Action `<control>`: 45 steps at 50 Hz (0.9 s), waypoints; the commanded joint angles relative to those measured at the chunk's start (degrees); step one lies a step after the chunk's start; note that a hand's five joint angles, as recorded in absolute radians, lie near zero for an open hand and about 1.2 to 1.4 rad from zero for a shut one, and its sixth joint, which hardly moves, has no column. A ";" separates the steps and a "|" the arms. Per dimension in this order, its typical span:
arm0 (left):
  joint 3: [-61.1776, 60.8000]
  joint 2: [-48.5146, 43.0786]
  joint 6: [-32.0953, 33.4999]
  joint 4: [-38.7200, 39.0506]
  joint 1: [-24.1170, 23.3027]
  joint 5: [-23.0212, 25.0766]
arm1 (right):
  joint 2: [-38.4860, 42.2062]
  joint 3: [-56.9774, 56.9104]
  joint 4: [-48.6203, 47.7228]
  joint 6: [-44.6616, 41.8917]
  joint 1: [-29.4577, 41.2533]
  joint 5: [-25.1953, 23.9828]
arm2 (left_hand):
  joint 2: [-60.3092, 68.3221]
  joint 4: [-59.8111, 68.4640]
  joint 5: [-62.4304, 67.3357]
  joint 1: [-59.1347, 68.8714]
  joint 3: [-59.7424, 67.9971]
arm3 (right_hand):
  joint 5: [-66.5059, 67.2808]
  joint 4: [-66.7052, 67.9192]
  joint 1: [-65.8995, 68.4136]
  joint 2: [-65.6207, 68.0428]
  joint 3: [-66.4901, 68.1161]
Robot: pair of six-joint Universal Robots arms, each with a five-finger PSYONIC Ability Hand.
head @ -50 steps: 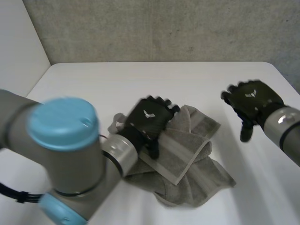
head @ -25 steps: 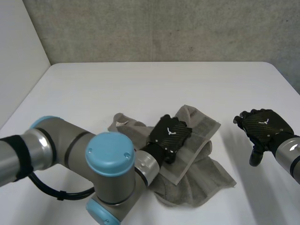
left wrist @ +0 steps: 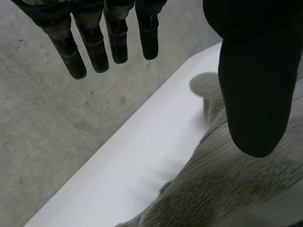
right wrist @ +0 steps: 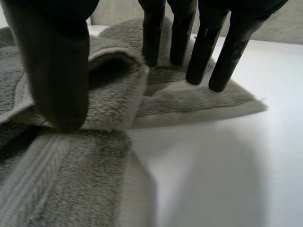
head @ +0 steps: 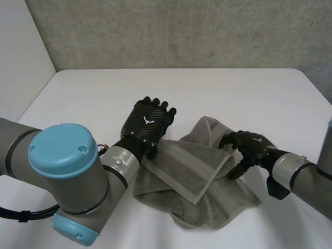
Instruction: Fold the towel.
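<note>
A grey towel lies crumpled and partly folded on the white table, a striped flap on top. My left hand hovers just off the towel's far left part, open with straight fingers, its thumb above the cloth and holding nothing. My right hand is at the towel's right edge. Its fingers reach straight over a raised fold of the towel and its thumb stands on the fold's near side, not closed on it.
A concrete wall rises behind the table's far edge, and the left wrist view looks past that table edge to it. Bare tabletop lies to the right of the towel.
My left hand has lifted off the towel's middle and moved back to the left, its fingers straightening. My right hand has come in from the right to the towel's right edge.
</note>
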 commanded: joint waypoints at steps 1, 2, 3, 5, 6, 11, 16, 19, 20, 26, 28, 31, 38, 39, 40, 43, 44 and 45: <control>0.57 0.22 -8.29 -0.40 -1.84 -0.15 | 1.46 -1.07 -2.23 1.01 5.51 1.94 | 1.05 1.00 1.28 0.89 1.04 | 30.59 31.31 31.77 32.03 31.53; 0.65 0.39 -12.50 -0.66 -1.84 -0.15 | 0.85 -0.37 -3.55 1.19 6.82 2.12 | 1.39 1.33 1.61 1.22 1.37 | 41.51 42.23 42.69 42.96 42.45; 0.65 0.39 -12.54 -0.66 -1.84 -0.15 | 0.85 -0.37 -3.56 1.19 6.84 2.12 | 1.39 1.33 1.62 1.23 1.37 | 41.62 42.34 42.80 43.07 42.56; 0.92 0.39 -16.85 -0.66 -2.01 -0.15 | -2.30 1.99 -4.44 1.19 8.94 1.51 | 1.39 1.33 1.62 1.23 1.37 | 47.67 48.39 48.85 49.12 48.61; 1.27 0.31 -20.15 -1.10 -2.36 -0.06 | -2.32 2.01 -4.44 1.19 8.95 1.50 | 1.72 1.67 1.95 1.56 1.71 | 47.68 48.39 48.86 49.12 48.62; 1.79 -0.31 -25.27 -3.12 -3.50 -0.06 | -5.40 3.77 -3.74 1.19 10.35 1.77 | 1.73 1.67 1.95 1.57 1.71 | 23.29 24.01 24.47 24.73 24.23; 2.94 -1.36 -26.07 -4.26 -5.17 -0.41 | -6.63 4.91 -0.75 0.40 9.47 2.74 | 1.89 1.84 2.12 1.73 1.88 | -9.68 -8.97 -8.50 -8.24 -8.74; 3.73 -1.97 -26.08 -4.79 -6.14 -0.50 | -8.38 5.17 2.32 -1.18 7.63 3.26 | 2.23 2.17 2.45 2.07 2.21 | -19.86 -19.14 -18.68 -18.41 -18.92; 4.25 -2.50 -26.08 -4.88 -6.67 -0.50 | -8.99 5.43 3.54 -2.49 4.93 3.26 | 2.40 2.34 2.62 2.24 2.38 | -19.86 -19.14 -18.68 -18.41 -18.92; 8.55 -6.01 -25.90 -5.58 -9.74 -0.59 | -10.58 7.02 5.84 -8.39 -4.41 2.21 | 2.57 2.51 2.79 2.41 2.55 | -19.86 -19.14 -18.68 -18.41 -18.92; 10.22 -7.50 -25.81 -6.19 -10.27 -0.59 | -10.93 7.89 5.93 -10.66 -7.13 1.95 | 2.57 2.51 2.79 2.41 2.55 | -19.86 -19.14 -18.68 -18.41 -18.92; 14.26 -10.58 -25.64 -8.21 -10.98 -0.50 | -10.93 8.25 5.93 -11.38 -7.58 1.86 | 2.40 2.34 2.62 2.24 2.38 | -19.86 -19.14 -18.68 -18.41 -18.92; 22.70 -17.78 -25.46 -12.96 -11.24 -0.42 | -10.84 8.86 5.32 -12.52 -7.84 2.03 | 2.73 2.68 2.96 2.57 2.72 | -19.86 -19.14 -18.68 -18.41 -18.92; 24.19 -19.19 -25.46 -13.92 -11.24 -0.50 | -10.93 8.78 5.23 -12.61 -7.93 1.95 | 3.40 3.35 3.63 3.24 3.39 | -19.86 -19.14 -18.68 -18.41 -18.92; 24.21 -19.20 -25.46 -13.93 -11.24 -0.50 | -10.93 8.78 5.22 -12.61 -7.93 1.94 | 3.41 3.35 3.63 3.25 3.39 | -19.86 -19.14 -18.68 -18.41 -18.92; 26.14 -21.49 -25.37 -14.55 -11.24 -0.68 | -11.46 8.69 4.79 -12.61 -7.84 1.94 | 4.92 4.87 5.15 4.76 4.91 | -19.86 -19.14 -18.68 -18.41 -18.92; 26.93 -22.45 -25.37 -14.64 -11.24 -0.77 | -11.55 8.77 4.61 -12.78 -7.93 1.94 | 5.92 5.87 6.15 5.76 5.91 | -19.86 -19.14 -18.68 -18.41 -18.92; 26.93 -22.46 -25.37 -14.64 -11.24 -0.77 | -11.55 8.78 4.61 -12.78 -7.93 1.94 | 5.93 5.88 6.16 5.77 5.92 | -19.86 -19.14 -18.68 -18.41 -18.92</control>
